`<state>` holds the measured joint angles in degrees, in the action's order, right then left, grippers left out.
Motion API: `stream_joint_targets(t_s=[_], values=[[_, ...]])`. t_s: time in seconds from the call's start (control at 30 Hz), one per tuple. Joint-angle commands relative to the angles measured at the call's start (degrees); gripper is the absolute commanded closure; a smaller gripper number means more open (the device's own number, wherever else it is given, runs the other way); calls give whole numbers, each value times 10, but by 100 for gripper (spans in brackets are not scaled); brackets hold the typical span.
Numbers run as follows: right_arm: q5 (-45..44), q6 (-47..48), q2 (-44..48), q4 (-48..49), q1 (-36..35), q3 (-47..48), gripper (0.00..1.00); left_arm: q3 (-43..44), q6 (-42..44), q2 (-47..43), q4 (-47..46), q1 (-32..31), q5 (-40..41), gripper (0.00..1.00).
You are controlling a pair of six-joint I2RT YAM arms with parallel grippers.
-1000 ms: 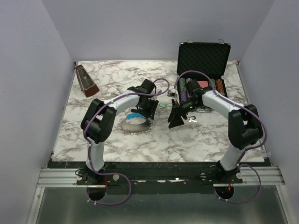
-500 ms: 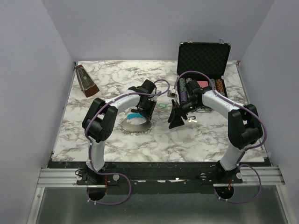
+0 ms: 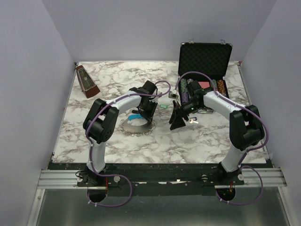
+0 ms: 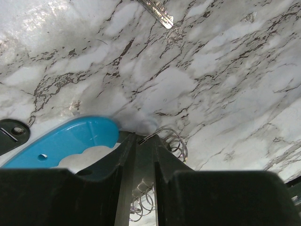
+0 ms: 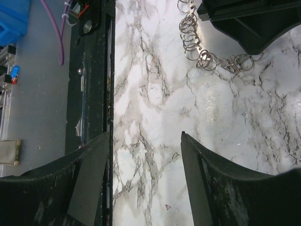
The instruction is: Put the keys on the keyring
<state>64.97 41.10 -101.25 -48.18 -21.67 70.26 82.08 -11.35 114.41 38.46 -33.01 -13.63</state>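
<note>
The keyring, a loop of silvery linked rings with a light blue curved section, lies on the marble table left of centre. My left gripper sits on its far right side. In the left wrist view the left gripper is closing on the keyring's wire, with loose rings beside the fingers. A green-headed key lies between the arms. Another small key lies by the right arm. My right gripper hovers open over bare marble, empty in its wrist view, with the keyring's chain ahead.
An open black case stands at the back right, with striped poker chips inside it. A brown metronome stands at the back left. The table's near edge and black rail show left of the right fingers.
The left gripper's jaws have narrowed onto the keyring's wire and its wrist has shifted slightly. The right arm has not moved.
</note>
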Motion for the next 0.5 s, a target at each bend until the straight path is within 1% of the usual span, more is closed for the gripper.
stream_joint_targets(t_s=[0.0,0.2,0.27,0.33,0.43,0.47], values=[[3,12,-9,-15,0,19,29,12,6,4,1,1,-18,72],[2,14,-11,-17,0,21,29,11,5,-1,-2,1,-21,74],[3,14,-12,-18,0,21,29,10,6,-1,-3,1,-20,77],[3,15,-13,-19,0,22,29,9,6,-2,-3,1,-20,83],[4,16,-13,-19,0,22,29,6,5,-2,-4,1,-19,100],[4,16,-12,-20,0,22,29,5,5,-4,-7,1,-17,100]])
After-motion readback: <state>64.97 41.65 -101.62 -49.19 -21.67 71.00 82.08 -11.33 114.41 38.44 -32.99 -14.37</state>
